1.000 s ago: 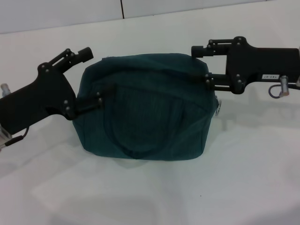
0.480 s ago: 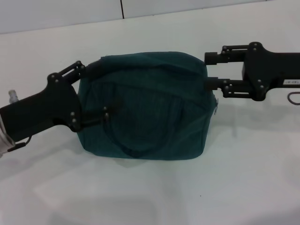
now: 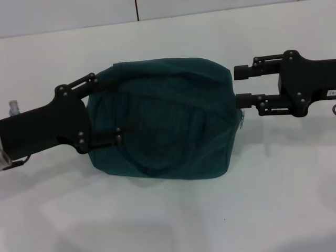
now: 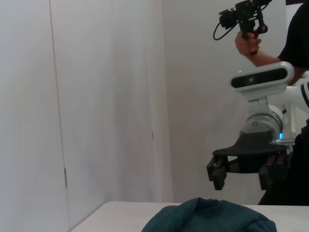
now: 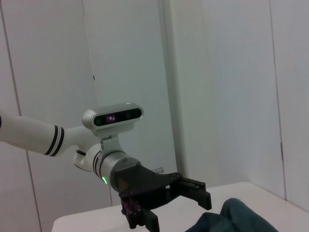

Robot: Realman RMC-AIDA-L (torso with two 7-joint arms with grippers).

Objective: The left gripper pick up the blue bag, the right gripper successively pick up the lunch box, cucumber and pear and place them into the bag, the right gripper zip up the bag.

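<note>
The blue bag [image 3: 163, 118] lies closed on the white table, with one handle draped over its front and a metal zip pull [image 3: 243, 122] at its right end. My left gripper [image 3: 110, 107] is open, its two fingers above the bag's left end. Just off the bag's right end, my right gripper [image 3: 237, 84] is also open and holds nothing. The left wrist view shows the bag's top [image 4: 210, 217] with the right gripper [image 4: 244, 166] beyond it. In the right wrist view the left gripper [image 5: 164, 198] shows beside the bag [image 5: 236, 217]. The lunch box, cucumber and pear are out of view.
The white table [image 3: 173, 215] spreads all around the bag, with a pale wall [image 3: 68, 16] behind it. In the left wrist view a person [image 4: 294, 38] holding a camera rig stands behind the robot.
My left gripper has moved right until its fingers are above the bag's left end. My right gripper has drawn back to the right, off the bag's top corner.
</note>
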